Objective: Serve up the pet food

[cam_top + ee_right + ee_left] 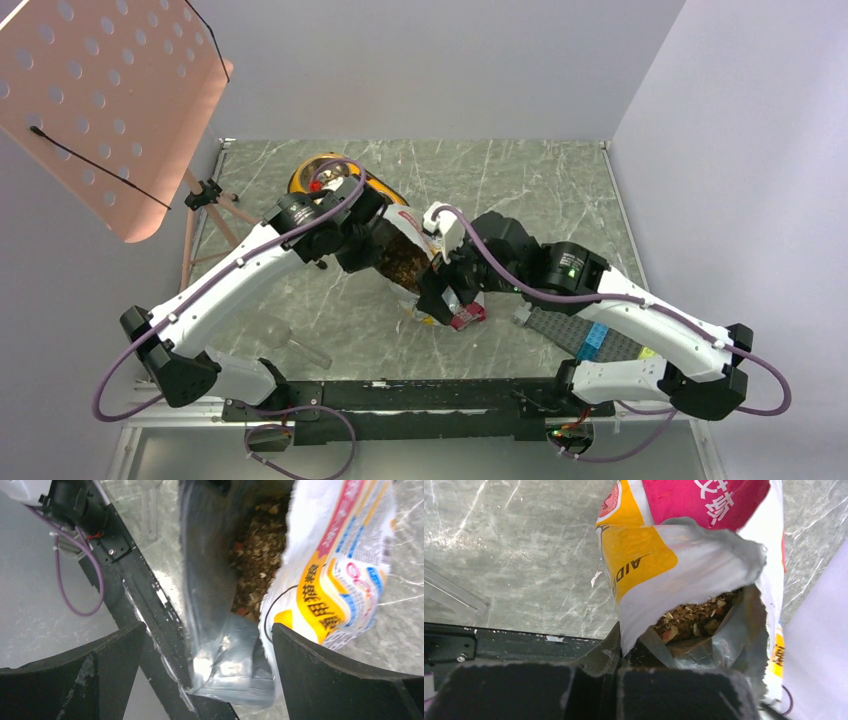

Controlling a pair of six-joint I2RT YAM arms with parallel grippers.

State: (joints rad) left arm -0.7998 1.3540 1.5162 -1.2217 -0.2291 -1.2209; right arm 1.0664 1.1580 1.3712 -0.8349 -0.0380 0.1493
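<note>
Left wrist: left gripper (598, 672) pinches rim of glossy white-pink-yellow bag (664, 555), frame centre; brown kibble (689, 620) inside. Right gripper (207, 630) spread, straddling bag.

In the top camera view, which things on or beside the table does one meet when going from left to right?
Pink perforated panel → yellow bowl → open pet food bag → grey brick plate.

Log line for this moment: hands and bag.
left hand: shut on bag edge | right hand: open, straddling bag | kibble: inside bag
</note>
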